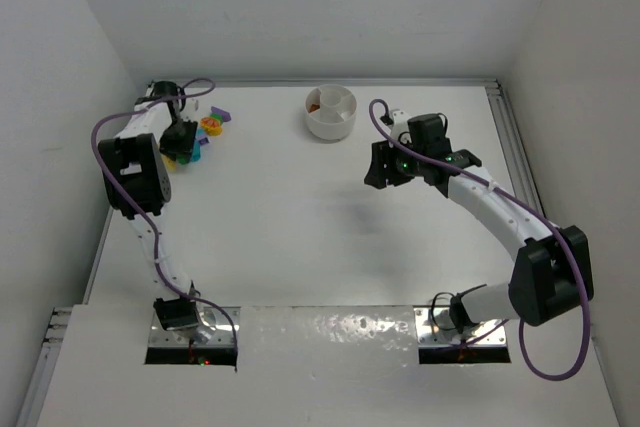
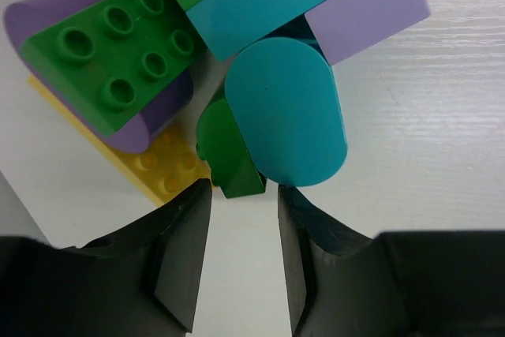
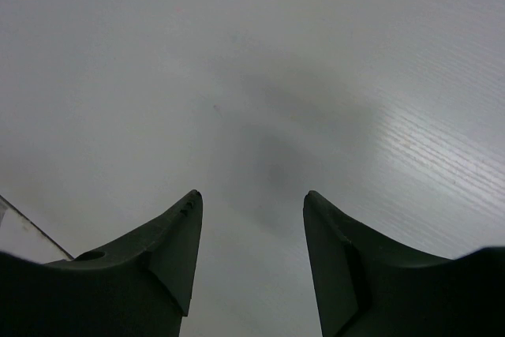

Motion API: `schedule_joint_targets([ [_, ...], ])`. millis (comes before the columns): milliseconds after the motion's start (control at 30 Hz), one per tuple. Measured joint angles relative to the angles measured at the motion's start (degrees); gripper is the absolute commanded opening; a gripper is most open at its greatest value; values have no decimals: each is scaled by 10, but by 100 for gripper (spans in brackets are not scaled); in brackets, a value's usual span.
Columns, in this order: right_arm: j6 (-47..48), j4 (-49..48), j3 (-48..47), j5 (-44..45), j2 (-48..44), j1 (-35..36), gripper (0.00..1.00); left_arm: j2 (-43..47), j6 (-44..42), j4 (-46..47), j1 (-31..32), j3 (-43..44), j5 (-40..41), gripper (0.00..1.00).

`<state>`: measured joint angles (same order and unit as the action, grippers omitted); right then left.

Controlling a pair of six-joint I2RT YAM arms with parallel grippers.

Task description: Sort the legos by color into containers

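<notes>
The legos lie in a tight pile (image 1: pixel 207 132) at the far left of the table. My left gripper (image 1: pixel 185 145) is low over the pile and open. In the left wrist view its jaws (image 2: pixel 242 191) stand apart with a small green brick (image 2: pixel 229 151) just ahead of the gap, not gripped. A rounded teal brick (image 2: pixel 288 112) touches the right finger (image 2: pixel 296 234). A green studded brick (image 2: pixel 118 57), a yellow plate (image 2: pixel 162 167) and purple bricks (image 2: pixel 371 13) crowd around. The white divided dish (image 1: pixel 330 125) stands at the far middle with something orange (image 1: pixel 313 105) in one section. My right gripper (image 1: pixel 380 169) is open and empty.
The right wrist view shows only bare white table under the open right gripper (image 3: pixel 251 195). White walls close in the table at the back and both sides. A purple cable (image 1: pixel 120 122) loops off the left arm near the pile.
</notes>
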<state>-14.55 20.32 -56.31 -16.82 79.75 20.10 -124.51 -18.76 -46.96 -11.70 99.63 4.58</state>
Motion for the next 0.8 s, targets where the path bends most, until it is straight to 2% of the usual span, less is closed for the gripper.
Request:
schedule_joint_targets([
  [100,0,4,-3,3,0,0,53,-12,-3,0,0,0,3,34],
  [300,0,8,-3,4,0,1,53,-13,-5,5,0,0,5,34],
  [333,0,8,-3,4,0,2,53,-13,-4,5,0,0,6,37],
  [367,0,8,-3,4,0,3,53,-13,-4,7,0,0,6,43],
  [400,0,9,-3,4,0,3,53,-13,-4,8,0,0,6,44],
  [433,0,11,-4,4,1,3,53,-13,-1,9,0,0,5,51],
  [500,2,14,-9,4,4,4,53,-13,-1,8,0,1,2,59],
  [567,3,17,-12,5,7,5,53,-13,-3,8,0,2,0,62],
  [800,9,24,-12,5,10,10,53,-14,-45,3,0,22,-12,62],
])
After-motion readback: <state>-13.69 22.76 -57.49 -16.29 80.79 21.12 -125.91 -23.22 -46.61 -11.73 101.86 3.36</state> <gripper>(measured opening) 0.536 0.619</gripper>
